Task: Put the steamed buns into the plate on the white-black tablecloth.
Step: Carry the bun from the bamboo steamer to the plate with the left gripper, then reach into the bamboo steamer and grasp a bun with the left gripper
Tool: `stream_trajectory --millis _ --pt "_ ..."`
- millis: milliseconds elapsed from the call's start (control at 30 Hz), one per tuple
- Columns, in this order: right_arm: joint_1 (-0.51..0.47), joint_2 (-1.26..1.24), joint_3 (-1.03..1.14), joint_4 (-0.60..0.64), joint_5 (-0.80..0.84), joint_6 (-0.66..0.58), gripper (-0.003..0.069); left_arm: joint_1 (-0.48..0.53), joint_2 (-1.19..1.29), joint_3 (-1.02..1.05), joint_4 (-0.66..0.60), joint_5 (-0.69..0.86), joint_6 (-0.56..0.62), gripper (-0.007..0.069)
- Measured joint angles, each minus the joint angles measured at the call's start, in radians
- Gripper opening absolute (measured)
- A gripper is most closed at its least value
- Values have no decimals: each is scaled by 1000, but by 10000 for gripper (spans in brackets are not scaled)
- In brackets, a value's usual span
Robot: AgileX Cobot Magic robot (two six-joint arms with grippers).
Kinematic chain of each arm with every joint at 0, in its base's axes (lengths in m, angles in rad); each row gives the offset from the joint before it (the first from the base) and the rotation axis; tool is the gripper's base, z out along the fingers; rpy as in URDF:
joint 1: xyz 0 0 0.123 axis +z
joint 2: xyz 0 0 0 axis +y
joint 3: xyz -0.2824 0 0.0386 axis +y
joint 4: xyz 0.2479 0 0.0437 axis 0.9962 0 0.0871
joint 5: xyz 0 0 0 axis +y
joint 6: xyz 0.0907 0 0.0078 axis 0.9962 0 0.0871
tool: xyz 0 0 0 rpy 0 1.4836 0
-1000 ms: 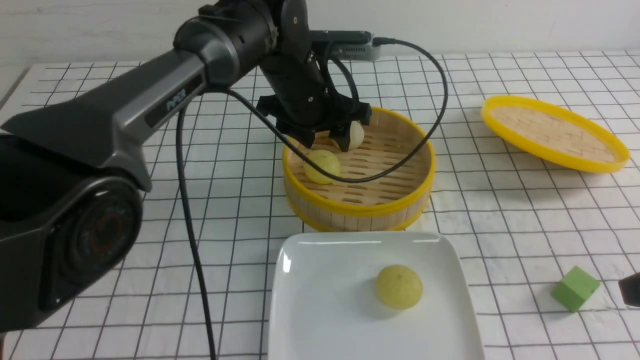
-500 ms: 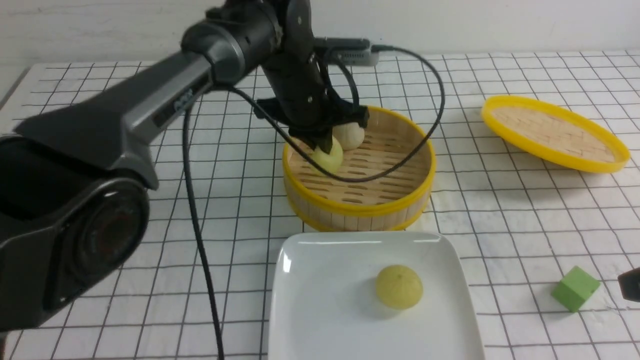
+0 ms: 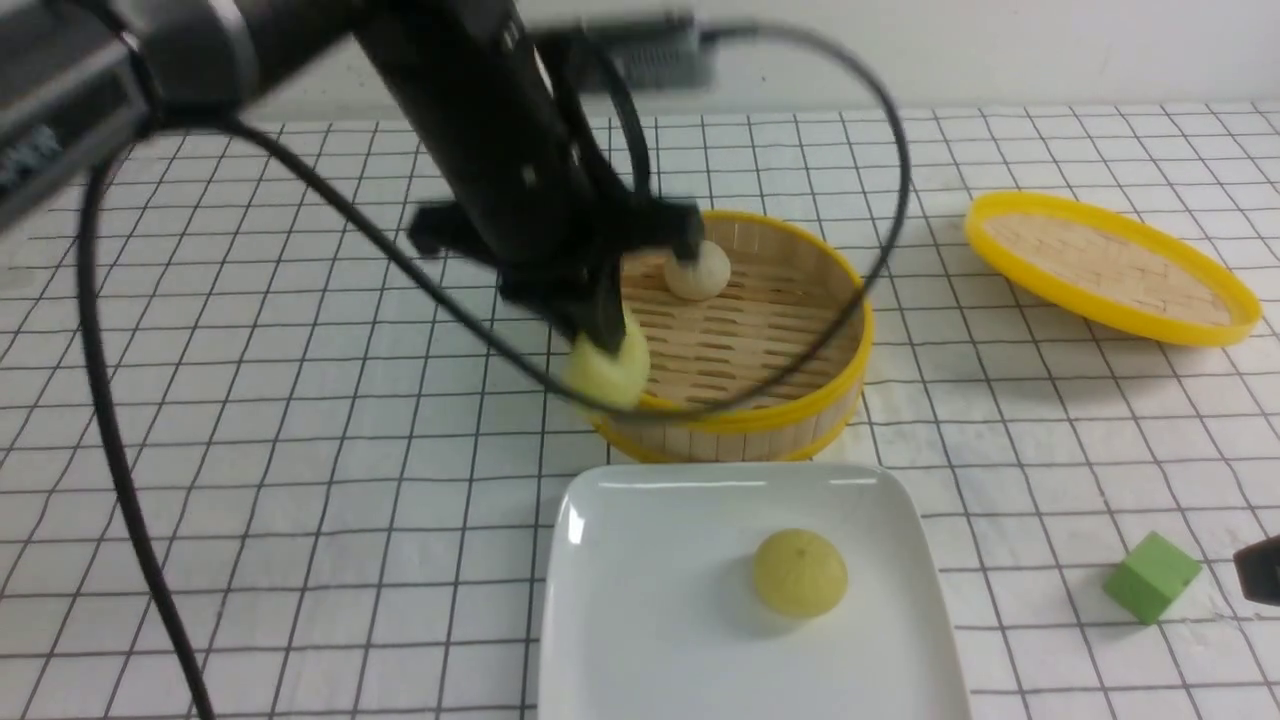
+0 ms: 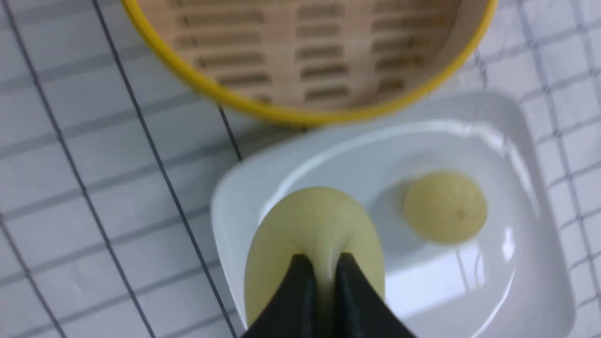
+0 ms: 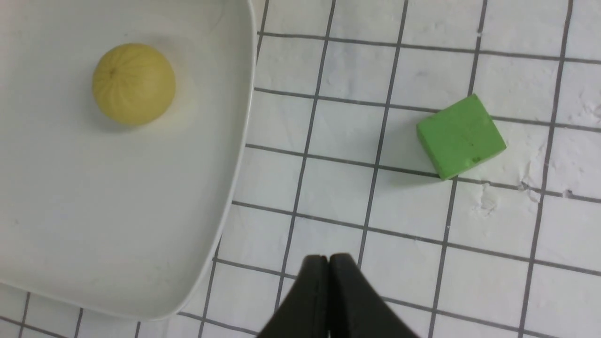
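A pale yellow steamed bun (image 3: pixel 608 372) (image 4: pixel 314 220) is pinched between the closed fingers of the left gripper (image 3: pixel 605 345) (image 4: pixel 324 263), and its soft body is squeezed in at the grip. It is held clear of the white-black tablecloth (image 3: pixel 300 400), beside the near left part of the bamboo steamer's (image 3: pixel 760 420) (image 4: pixel 281 115) yellow rim; whether the rim is touched cannot be told. In the left wrist view the bun is seen over a corner of the plate (image 3: pixel 650 640) (image 4: pixel 540 263) (image 5: pixel 117 211).

The plate is set at the near edge of the table, about midway along it, with the steamer just behind it. A second pale yellow bun (image 3: pixel 800 572) (image 4: pixel 445 206) (image 5: pixel 134 83) is seated upright on the plate, toward its right side. A beige-white bun (image 3: pixel 698 272) is left inside the steamer, against its far wall. A black cable (image 3: pixel 880 250) is looped in front of the steamer.

The steamer lid (image 3: pixel 1105 265) is laid toward the far right of the table, well apart from the steamer. A green cube (image 3: pixel 1150 577) (image 5: pixel 460 136) is found on the cloth near the right edge, to the right of the plate.

The right gripper (image 3: pixel 1260 570) (image 5: pixel 328 263) is pressed shut with nothing between its fingers, and is held to the right of the cube, as seen in the front view.
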Motion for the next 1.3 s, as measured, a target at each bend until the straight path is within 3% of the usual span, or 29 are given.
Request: stream_trajectory --millis 133,267,300,333,367,400,433,600,667,833,1033,1300 --pt "0 0 0 0 -1 0 15 -70 52 157 15 -126 -5 66" --pt "0 0 0 0 -1 0 20 -114 127 188 26 -209 -38 222" --pt "0 0 0 0 -1 0 20 -115 128 188 26 -211 -39 230" --pt "0 0 0 0 -2 0 23 -120 138 187 30 -218 -45 300" --pt "0 0 0 0 -2 0 24 -122 140 186 32 -218 -46 309" --pt "0 0 0 0 -3 0 26 -124 143 168 36 -215 -52 401" --pt "0 0 0 0 -3 0 26 -125 143 150 38 -207 -57 440" --pt "0 0 0 1 1 0 29 -125 143 51 70 -182 -88 544" --pt "0 0 0 4 1 0 33 -125 149 -54 119 -171 -154 577" --pt "0 0 0 24 3 0 40 -104 234 -301 200 -158 -261 571" --pt "0 0 0 39 4 0 48 -28 461 -621 178 -148 -285 525" --pt "0 0 0 55 -25 0 59 18 686 -798 166 -244 -289 435"
